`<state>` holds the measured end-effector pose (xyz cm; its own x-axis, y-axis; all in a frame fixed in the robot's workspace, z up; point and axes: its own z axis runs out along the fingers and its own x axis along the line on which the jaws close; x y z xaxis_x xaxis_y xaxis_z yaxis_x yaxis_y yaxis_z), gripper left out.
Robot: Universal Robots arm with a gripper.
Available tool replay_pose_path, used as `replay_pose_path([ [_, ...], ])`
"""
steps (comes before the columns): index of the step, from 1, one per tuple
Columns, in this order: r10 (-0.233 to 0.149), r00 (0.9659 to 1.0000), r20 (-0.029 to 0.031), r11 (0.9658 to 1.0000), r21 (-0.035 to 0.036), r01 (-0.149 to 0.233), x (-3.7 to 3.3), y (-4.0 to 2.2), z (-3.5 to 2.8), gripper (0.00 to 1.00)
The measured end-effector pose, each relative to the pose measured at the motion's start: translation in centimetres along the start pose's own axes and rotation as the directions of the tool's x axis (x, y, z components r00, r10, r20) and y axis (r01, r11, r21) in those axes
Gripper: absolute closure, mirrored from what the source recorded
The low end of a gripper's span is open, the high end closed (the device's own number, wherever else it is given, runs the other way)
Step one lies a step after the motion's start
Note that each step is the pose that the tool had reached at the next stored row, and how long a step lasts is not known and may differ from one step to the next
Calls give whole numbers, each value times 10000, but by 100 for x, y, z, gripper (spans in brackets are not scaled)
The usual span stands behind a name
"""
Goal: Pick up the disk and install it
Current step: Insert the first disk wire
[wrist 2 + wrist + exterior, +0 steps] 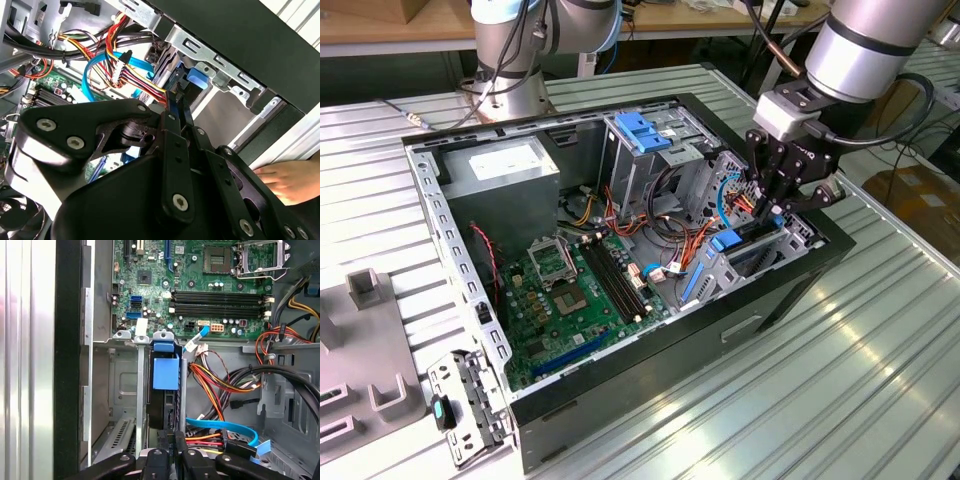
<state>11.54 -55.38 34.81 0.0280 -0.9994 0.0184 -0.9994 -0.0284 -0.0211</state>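
- the disk (165,390) stands on edge in the drive bay of the open case (790,290), at the case corner on the exterior view's right, with a metal bay wall (141,390) just beside it.
- in the first wrist view its blue rail (166,371) faces the camera and the dark body runs below that, down toward the gripper (175,442).
- the gripper sits right over the disk's near end; its fingers (169,440) look drawn close together on or around the thin edge, but i cannot tell whether they truly clamp it or only rest against it.
- judged by its build, the disk is a stiff metal block, fairly heavy for its size, with smooth faces that could slip; the plastic rails are the weaker part and could flex or snap if squeezed hard.
- it likely dislikes knocks, so a firm hold across the two broad faces or the metal body near the end seems the safe place, not on the blue tab (725,240).
- its long axis runs along the bay slot, one end by the gripper and the other toward the motherboard (200,285), broad faces parallel to the bay walls.
- cables (220,385) hang just beside the bay; a hand (292,180) rests on the table outside the case in the second wrist view.
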Motion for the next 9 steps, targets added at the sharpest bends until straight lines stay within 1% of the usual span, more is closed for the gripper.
replay_pose_path([
  [9,-1,10000,-3,10000,-1,1,-1,0,31,84],
])
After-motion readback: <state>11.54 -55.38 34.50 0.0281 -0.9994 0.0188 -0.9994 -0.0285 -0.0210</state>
